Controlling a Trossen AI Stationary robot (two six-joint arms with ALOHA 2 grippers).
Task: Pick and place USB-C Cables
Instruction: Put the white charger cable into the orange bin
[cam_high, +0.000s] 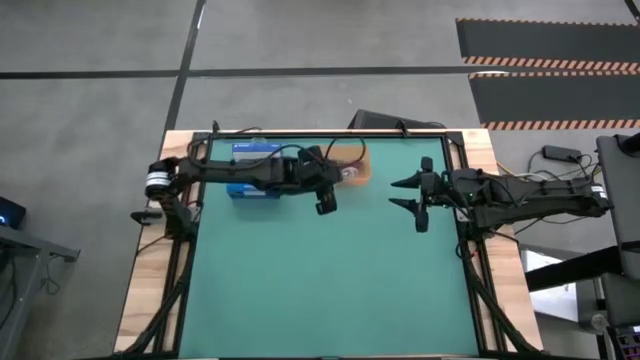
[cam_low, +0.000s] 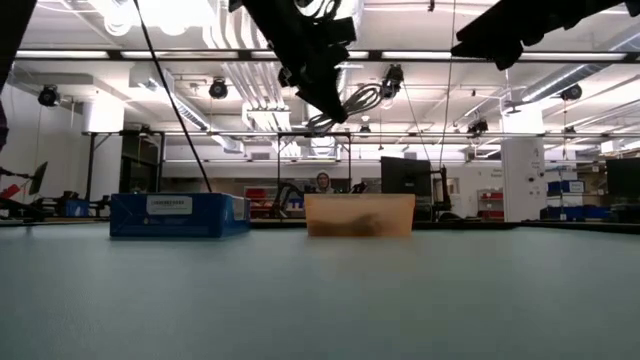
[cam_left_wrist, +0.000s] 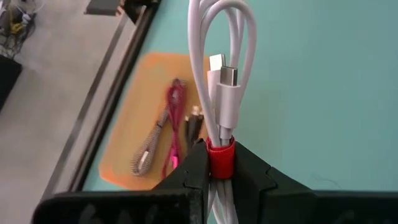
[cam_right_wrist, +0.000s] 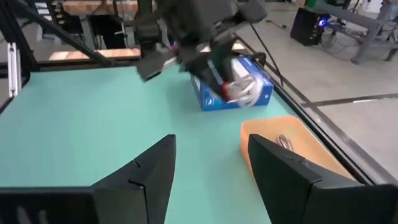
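Fingers (cam_left_wrist: 193, 171) pinch white cable (cam_left_wrist: 224, 74).

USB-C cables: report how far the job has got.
Done: the grey cable, red-pink cable and a dark cable lie in the orange tray. In hand: the left gripper holds the white cable above the table. Left: placing it. The right gripper waits open.

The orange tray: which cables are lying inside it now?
Inside the orange tray lie a grey cable, a red-pink cable and a black cable, partly hidden by the left gripper, which holds the white cable above.
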